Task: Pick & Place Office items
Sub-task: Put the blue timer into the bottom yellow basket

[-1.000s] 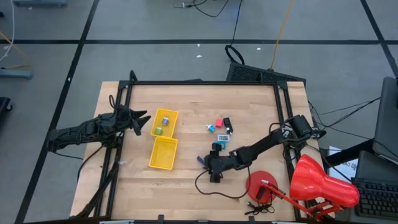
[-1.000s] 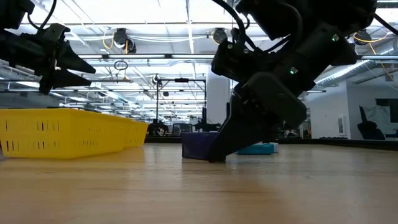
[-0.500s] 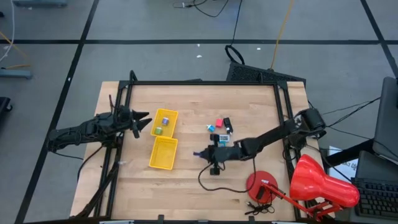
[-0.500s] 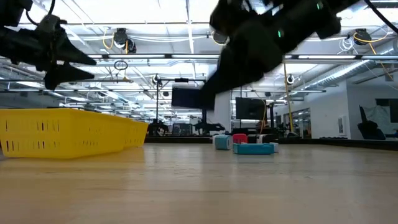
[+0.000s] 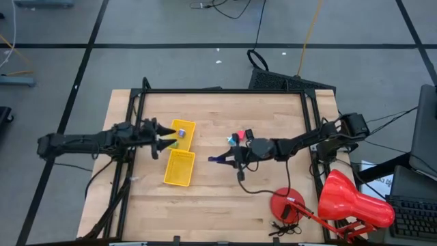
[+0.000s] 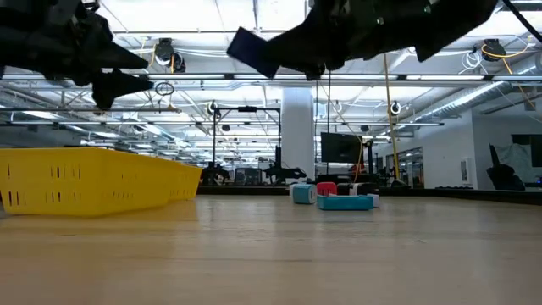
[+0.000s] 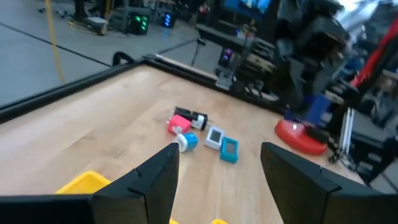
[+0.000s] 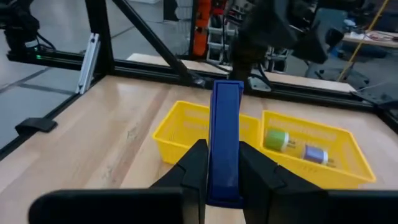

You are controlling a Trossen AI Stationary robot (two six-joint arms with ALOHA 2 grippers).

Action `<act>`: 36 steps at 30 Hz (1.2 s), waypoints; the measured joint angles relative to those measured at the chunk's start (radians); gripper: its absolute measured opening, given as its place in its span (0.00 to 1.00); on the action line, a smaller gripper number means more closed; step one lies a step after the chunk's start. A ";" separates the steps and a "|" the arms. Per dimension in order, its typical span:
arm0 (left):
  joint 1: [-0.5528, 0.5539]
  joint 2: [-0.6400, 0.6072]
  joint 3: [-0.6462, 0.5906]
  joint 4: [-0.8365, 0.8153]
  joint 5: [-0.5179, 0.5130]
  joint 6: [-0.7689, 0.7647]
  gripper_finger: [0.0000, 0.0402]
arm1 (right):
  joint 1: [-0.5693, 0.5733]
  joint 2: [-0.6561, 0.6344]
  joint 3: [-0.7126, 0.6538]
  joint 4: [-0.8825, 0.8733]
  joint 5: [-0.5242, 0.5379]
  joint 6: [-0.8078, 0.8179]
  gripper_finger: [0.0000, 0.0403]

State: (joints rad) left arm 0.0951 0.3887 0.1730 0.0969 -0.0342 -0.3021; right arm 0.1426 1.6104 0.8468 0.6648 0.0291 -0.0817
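Blue flat piece [image 8: 225, 140] is riding edge-up, clamped between right fingers [image 8: 224, 168] above mid-desk [image 5: 225, 198]. Two yellow trays are lying left of it, long axes far-to-near. Left gripper [image 5: 162, 142] is hovering at far tray's left edge, fingers spread, empty.

Two arms are reaching over the surface [image 5: 218, 198], each carrying one tool: the left tool [image 5: 164, 139] and the right tool [image 5: 218, 160]. One dark blue flat rectangle [image 8: 225, 140] is sitting clamped in the right tool. Two yellow trays are lying end to end on the wood, and two items are resting in the far tray: one green [image 8: 276, 138], one purple [image 8: 315, 154]. Five small pieces are clustering mid-surface: one pink-red [image 7: 179, 122], one black [image 7: 198, 119], one blue-and-white [image 7: 186, 142], one white-framed [image 7: 214, 137] and one teal [image 7: 229, 150]. One red desk lamp [image 5: 345, 200] is standing at the corner.
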 joint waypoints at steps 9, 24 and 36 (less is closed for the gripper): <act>-0.137 0.423 0.000 0.464 0.033 0.138 0.57 | -0.012 0.000 -0.031 0.019 -0.001 0.040 0.12; -0.236 0.927 0.266 0.671 0.026 0.314 0.57 | -0.012 0.000 -0.031 0.016 -0.004 0.040 0.12; -0.236 1.072 0.459 0.503 0.025 0.327 0.57 | -0.012 0.000 -0.031 0.012 -0.004 0.043 0.12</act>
State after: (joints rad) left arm -0.1408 1.4604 0.6318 0.6003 -0.0089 0.0250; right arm 0.1303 1.6108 0.8154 0.6765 0.0250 -0.0383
